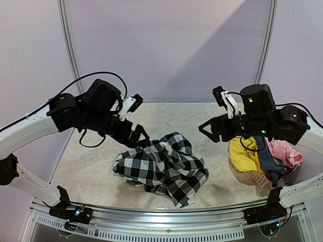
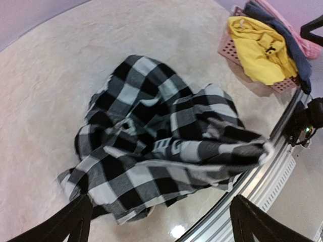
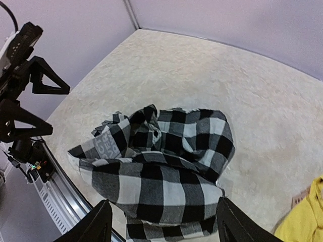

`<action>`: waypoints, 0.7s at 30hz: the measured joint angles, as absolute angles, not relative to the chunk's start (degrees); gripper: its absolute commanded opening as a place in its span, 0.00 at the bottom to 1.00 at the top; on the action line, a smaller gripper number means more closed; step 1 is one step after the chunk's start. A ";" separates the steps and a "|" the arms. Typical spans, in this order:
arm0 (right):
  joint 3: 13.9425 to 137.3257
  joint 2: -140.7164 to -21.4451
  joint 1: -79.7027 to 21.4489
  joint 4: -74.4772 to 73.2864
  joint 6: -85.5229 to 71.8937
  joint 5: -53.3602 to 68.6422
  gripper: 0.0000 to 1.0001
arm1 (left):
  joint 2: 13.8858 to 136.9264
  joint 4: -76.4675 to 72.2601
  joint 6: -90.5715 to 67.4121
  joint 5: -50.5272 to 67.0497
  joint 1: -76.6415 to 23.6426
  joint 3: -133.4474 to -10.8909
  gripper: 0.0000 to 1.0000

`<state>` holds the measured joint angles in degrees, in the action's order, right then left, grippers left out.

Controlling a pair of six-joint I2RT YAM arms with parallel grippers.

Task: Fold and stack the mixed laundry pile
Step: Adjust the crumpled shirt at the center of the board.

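Overall: beige table, checked shirt, lilac walls

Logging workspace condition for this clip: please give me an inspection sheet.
Surface: beige mottled tabletop.
Job's things: checked shirt crumpled mid-table; yellow garment, blue-grey garment, pink garment heaped over the basket.
Clutter: only that basket, salmon, perforated.
Grippers: left gripper open well above the shirt; right gripper open, apart from it.
Cables: black cable loops on both arms.
Surroundings: lilac walls, metal poles.

Salmon perforated basket (far right), beige table, pale lilac wall behind
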<state>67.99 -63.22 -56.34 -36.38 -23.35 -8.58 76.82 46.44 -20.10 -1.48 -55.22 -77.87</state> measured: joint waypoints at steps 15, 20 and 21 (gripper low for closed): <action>98.72 -94.39 -56.29 -34.15 -8.73 13.61 0.66 | 59.68 60.95 -38.13 -7.33 -44.60 -63.37 0.94; 113.40 -103.11 -56.36 -42.00 -4.75 18.37 0.62 | 60.64 60.75 -40.10 -5.96 -41.34 -58.61 0.92; 115.44 -104.47 -56.47 -43.92 -4.03 19.29 0.62 | 61.32 60.58 -40.56 -5.48 -40.71 -57.56 0.92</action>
<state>115.44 -104.47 -56.47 -43.92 -4.03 19.29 61.32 60.58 -40.56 -5.48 -40.71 -57.56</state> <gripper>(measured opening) 0.630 0.920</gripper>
